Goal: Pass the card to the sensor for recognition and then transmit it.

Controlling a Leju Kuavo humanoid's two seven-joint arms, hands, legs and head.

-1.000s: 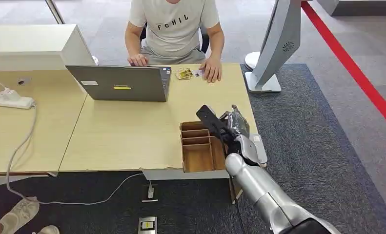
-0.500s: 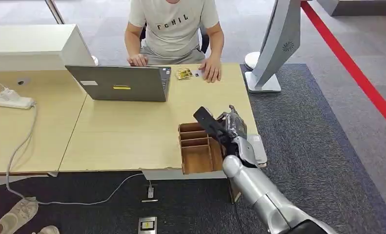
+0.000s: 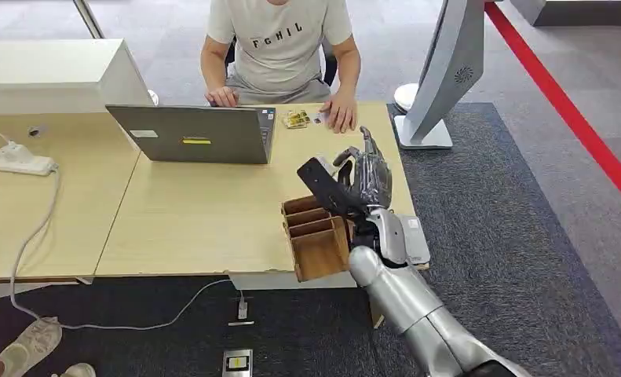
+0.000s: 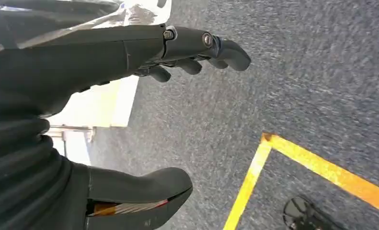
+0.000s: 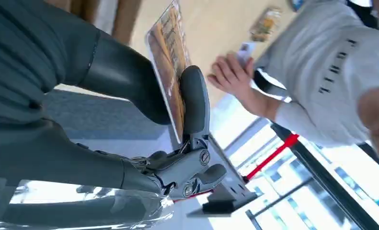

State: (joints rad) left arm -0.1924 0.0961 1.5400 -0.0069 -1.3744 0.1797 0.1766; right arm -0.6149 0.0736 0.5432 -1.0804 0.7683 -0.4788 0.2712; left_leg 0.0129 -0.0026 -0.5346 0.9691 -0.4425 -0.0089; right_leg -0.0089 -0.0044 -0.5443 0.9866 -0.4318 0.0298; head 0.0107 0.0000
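My right hand is raised over the far end of the wooden compartment box on the desk's right side. It pinches a thin orange-brown card edge-on between thumb and fingers. Beyond it a seated person rests a hand on the desk next to a small white card and a yellow pile. My left hand hangs over grey carpet with fingers apart and nothing in it.
A grey laptop stands open before the person. A white power strip with its cable lies at the desk's left. A tall grey kiosk stand rises just past the desk's right edge. A yellow floor line runs under my left hand.
My right hand has lifted from beside the box and moved away from me toward the person, still holding the card. The box now sits slightly turned.
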